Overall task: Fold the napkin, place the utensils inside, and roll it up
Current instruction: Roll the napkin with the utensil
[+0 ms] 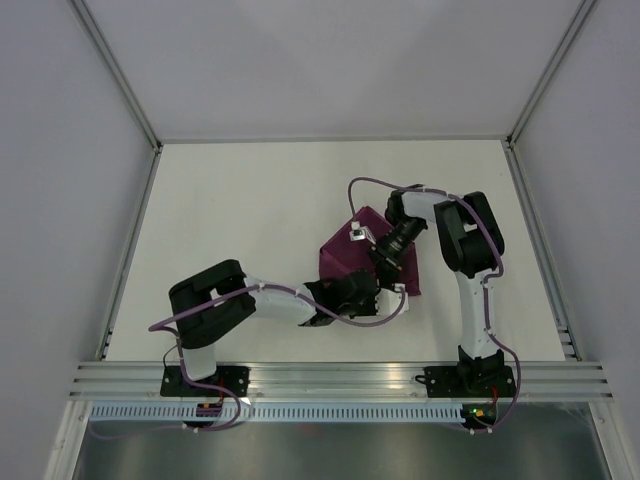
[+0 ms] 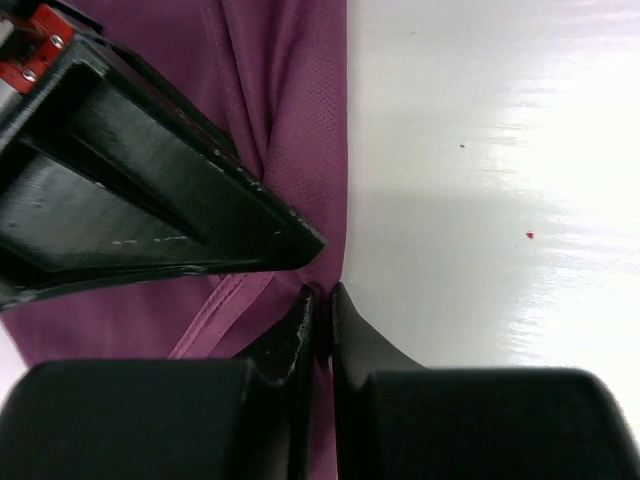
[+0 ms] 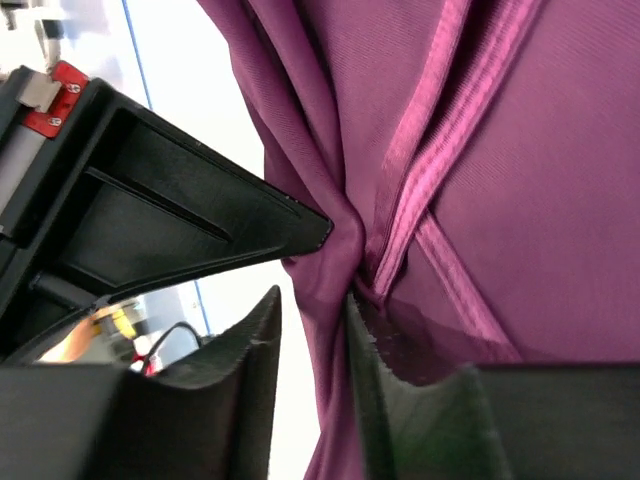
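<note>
The white table (image 1: 250, 220) is smooth and glossy enough to throw glare. On it, right of centre, lies the napkin (image 1: 345, 250), spread mostly flat but gathered near the grippers. No utensils show in any view.

The left gripper (image 2: 322, 292) is at the napkin's near edge with its jaws pressed together on a thin fold where cloth meets bare table. The right gripper (image 3: 312, 300) is beside it at the same edge. Its jaws stand apart around a gathered ridge of fabric. That ridge seems loose rather than pinched, though the close view leaves it uncertain.

**Risks**
- With only one firm hold, any pull from the near edge would likely drag the whole napkin across the slick table instead of straightening it.
- The twisted gather at the near edge could set into a crooked crease and spoil the fold.
- The thin layer in the left jaws could slip out.

**Materials**
- The napkin is a fine-woven plum fabric with a faint sheen. It is limp and drapes into deep soft pleats.
- Its hem (image 3: 430, 150) is a narrow, pinker, shinier band that crosses itself near the gather.
- The fingers (image 3: 250, 350) are matte black wedges tapering to blunt tips.
</note>
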You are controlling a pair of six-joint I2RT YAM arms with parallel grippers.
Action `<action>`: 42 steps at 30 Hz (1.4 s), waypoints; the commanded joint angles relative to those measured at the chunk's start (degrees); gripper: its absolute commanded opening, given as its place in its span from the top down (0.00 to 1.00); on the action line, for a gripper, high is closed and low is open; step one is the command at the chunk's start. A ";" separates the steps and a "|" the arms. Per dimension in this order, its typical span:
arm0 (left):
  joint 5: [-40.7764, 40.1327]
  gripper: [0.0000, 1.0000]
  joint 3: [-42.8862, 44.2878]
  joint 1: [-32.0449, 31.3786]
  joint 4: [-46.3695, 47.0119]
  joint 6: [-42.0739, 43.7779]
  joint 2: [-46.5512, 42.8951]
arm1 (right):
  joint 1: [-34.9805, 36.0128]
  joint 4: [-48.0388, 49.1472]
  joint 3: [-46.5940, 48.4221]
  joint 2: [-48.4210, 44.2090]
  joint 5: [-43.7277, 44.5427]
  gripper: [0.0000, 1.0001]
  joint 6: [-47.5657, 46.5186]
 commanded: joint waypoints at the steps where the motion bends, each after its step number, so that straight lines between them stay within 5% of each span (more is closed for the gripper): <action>1: 6.19 0.98 3.96 1.23 -12.39 -8.39 0.50 | -1.67 15.07 0.24 -4.81 2.90 0.59 0.53; 11: 20.50 0.98 9.58 8.87 -20.66 -18.58 2.16 | -14.65 26.85 0.51 -14.04 0.70 0.57 13.19; 17: 33.07 0.98 12.49 14.59 -22.86 -23.77 5.07 | -21.79 27.83 -4.93 -25.09 -1.94 0.57 7.08; 24: 44.07 0.98 11.01 20.30 -20.50 -27.21 7.09 | -21.27 27.93 -18.38 -38.47 -2.55 0.55 -4.08; 30: 50.76 0.98 7.49 23.29 -13.30 -31.77 9.11 | -13.55 32.02 -28.57 -46.03 -0.19 0.52 -10.71; 36: 54.28 0.98 5.99 24.35 -10.65 -34.15 12.19 | -0.46 50.99 -40.09 -53.94 9.46 0.49 -1.40; 42: 55.68 0.98 6.08 24.88 -9.60 -35.55 14.12 | 9.13 57.53 -43.35 -53.87 14.93 0.46 1.69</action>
